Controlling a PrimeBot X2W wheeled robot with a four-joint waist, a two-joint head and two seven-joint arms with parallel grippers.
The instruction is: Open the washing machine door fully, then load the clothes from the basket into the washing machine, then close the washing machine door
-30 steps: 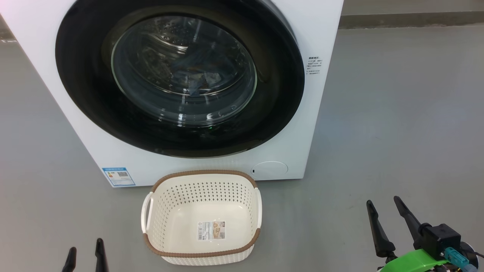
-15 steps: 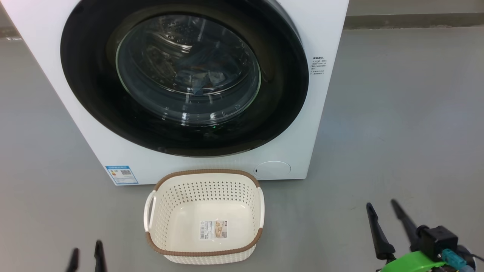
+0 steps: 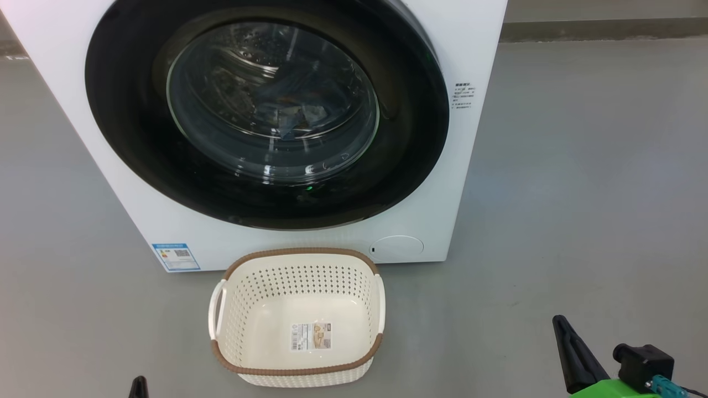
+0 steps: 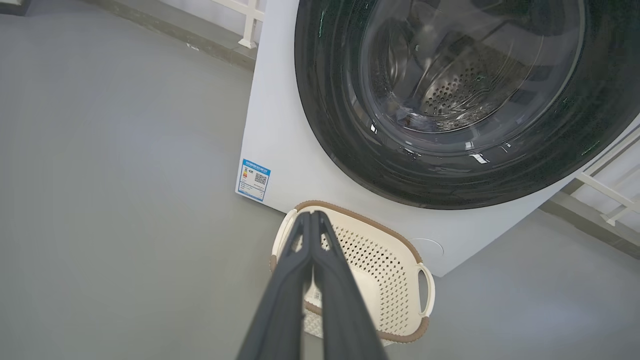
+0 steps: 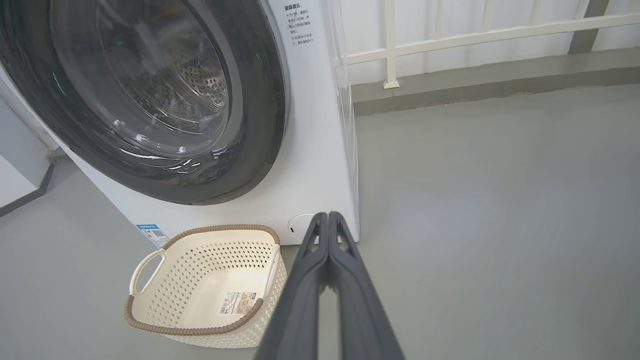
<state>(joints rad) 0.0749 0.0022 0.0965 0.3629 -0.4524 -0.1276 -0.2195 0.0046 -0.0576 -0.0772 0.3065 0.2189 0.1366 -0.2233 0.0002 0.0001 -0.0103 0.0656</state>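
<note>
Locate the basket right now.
Head view, lower centre: the basket sits on the grey floor in front of the washing machine, below its round door, right of the blue label sticker.

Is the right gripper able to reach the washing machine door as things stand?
Probably yes: bare floor lies between the right gripper and the washing machine door; the basket sits off to its left.

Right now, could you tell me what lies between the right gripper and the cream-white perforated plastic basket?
Only bare grey floor lies between the right gripper and the basket, as the head view shows.
</note>
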